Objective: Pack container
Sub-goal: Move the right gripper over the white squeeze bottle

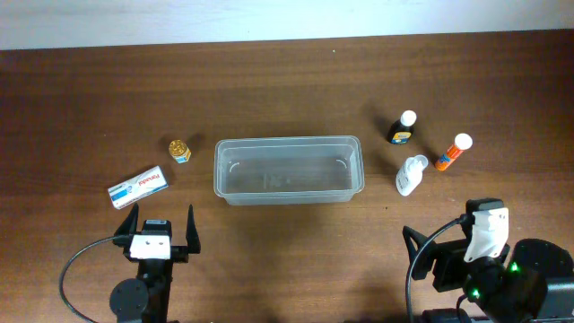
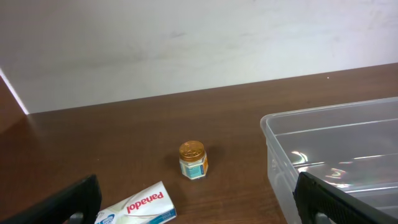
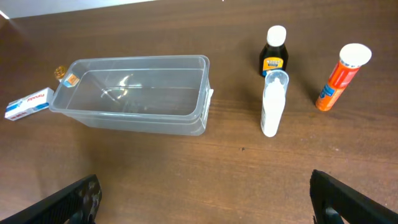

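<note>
Nearest to each wrist camera were that arm's own dark fingertips, poking in at the bottom corners of the view. The left gripper (image 1: 162, 218) was spread wide with nothing between its tips, and the right gripper (image 3: 208, 202) was likewise spread and empty. Both arms were held well above the near edge of the brown wooden table (image 1: 287, 269), apart from every object. I read this as a parked pose that left the whole layout open to view.

Just ahead of the left gripper lay a white Panadol box (image 1: 139, 186), flat and angled, with a small gold-lidded jar (image 1: 180, 150) near it. Ahead of the right arm sat a white bottle (image 1: 410, 176), with a dark bottle with a white cap (image 1: 403, 128) behind it and an orange tube (image 1: 454, 152) beside them. I could tell that the white bottle stood.

Between the two groups, mid-table, was the container (image 1: 287, 142). It was clear and empty, with one long side towards the arms. I judged it was centred so either arm could reach it, each serving the items on its own side. Nothing had been packed yet.
</note>
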Robot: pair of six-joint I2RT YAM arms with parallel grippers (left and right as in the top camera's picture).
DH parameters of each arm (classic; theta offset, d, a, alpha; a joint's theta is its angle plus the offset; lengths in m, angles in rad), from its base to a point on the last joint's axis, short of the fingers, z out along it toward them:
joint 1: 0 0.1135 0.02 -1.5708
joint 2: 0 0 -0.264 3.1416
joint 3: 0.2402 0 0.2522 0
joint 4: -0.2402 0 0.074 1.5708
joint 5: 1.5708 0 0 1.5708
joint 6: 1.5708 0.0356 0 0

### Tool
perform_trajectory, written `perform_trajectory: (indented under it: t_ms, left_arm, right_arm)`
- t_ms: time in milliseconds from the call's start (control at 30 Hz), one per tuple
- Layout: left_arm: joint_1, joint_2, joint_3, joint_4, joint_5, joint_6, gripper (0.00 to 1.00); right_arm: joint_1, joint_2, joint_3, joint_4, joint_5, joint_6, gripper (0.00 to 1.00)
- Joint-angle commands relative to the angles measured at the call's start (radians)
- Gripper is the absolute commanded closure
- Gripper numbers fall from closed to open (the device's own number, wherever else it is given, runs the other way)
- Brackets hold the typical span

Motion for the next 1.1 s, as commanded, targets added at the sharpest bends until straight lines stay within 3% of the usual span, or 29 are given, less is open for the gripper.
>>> perform_trajectory:
  t_ms: [0,333,600,867,1067]
  left_arm:
    - [-0.001,-0.009,-0.004,-0.004,0.000,0.013,0.01]
    - [-0.001,-0.009,-0.004,-0.004,0.000,0.013,0.01]
    - [-0.001,-0.009,-0.004,-0.004,0.000,0.013,0.00]
    - [-0.001,-0.009,-0.004,-0.004,0.000,0.013,0.01]
    - [-0.001,-0.009,-0.004,-0.004,0.000,0.013,0.01]
  right_arm:
    - [-0.005,0.001,0.017,-0.001,0.003,0.036,0.02]
    - [-0.005,0.175,0.067,-0.035,0.040,0.103,0.02]
    - [-0.005,0.438,0.346,-0.144,0.068,0.104,0.02]
    - [-0.005,0.692,0.655,-0.401,0.304,0.170,0.02]
    - [-0.006,0.851,0.722,-0.446,0.333,0.169,0.02]
